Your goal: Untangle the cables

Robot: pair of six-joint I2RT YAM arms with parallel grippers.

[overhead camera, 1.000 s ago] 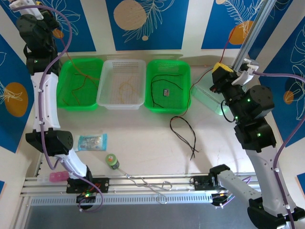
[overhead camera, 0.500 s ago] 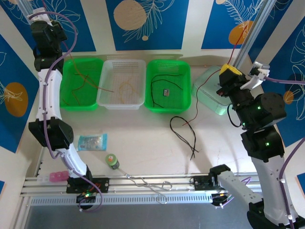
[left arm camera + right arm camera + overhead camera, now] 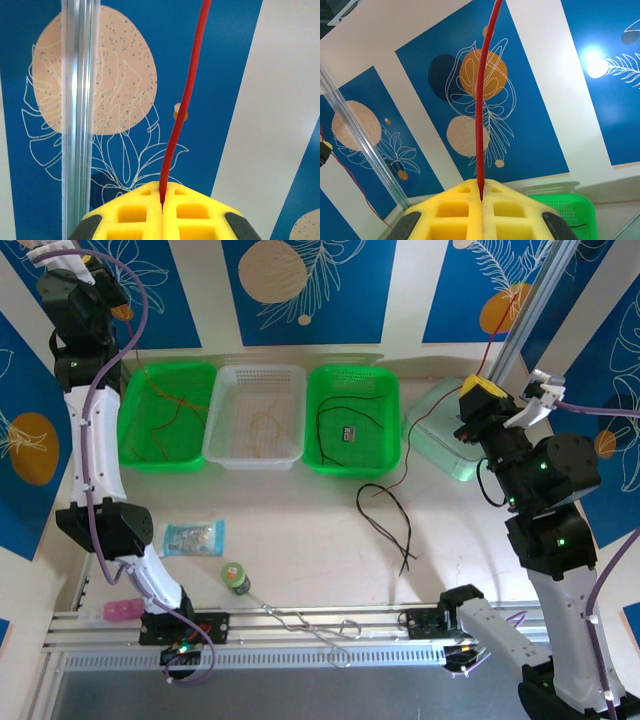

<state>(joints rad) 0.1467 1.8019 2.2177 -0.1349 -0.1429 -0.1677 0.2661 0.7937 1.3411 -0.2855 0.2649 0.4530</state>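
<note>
The left hand [image 3: 162, 199] is high against the blue wall, at the far left corner in the top view. Its yellow fingers [image 3: 135, 214] are pressed together on a red cable [image 3: 184, 100], which rises straight out from between them. A thin red line runs from this hand down into the left green basket [image 3: 165, 466], where more red cable lies loose.

The right hand [image 3: 481, 196] is clamped tight in the same way on a red strand [image 3: 480, 100] that climbs out of its fingertips. From above, the strand passes up beside a metal post [image 3: 525, 315]. A red length also trails down to the tabletop [image 3: 300, 530], close to a black cable [image 3: 385, 515] looped there. I cannot tell whether both hands hold one and the same cable.

A tan cable [image 3: 265, 425] lies curled in the white basket [image 3: 255, 461]. Another black wire [image 3: 321, 430] lies in the right green basket [image 3: 350, 471]. The black loop on the tabletop lies in front of that basket, near it but outside.
</note>
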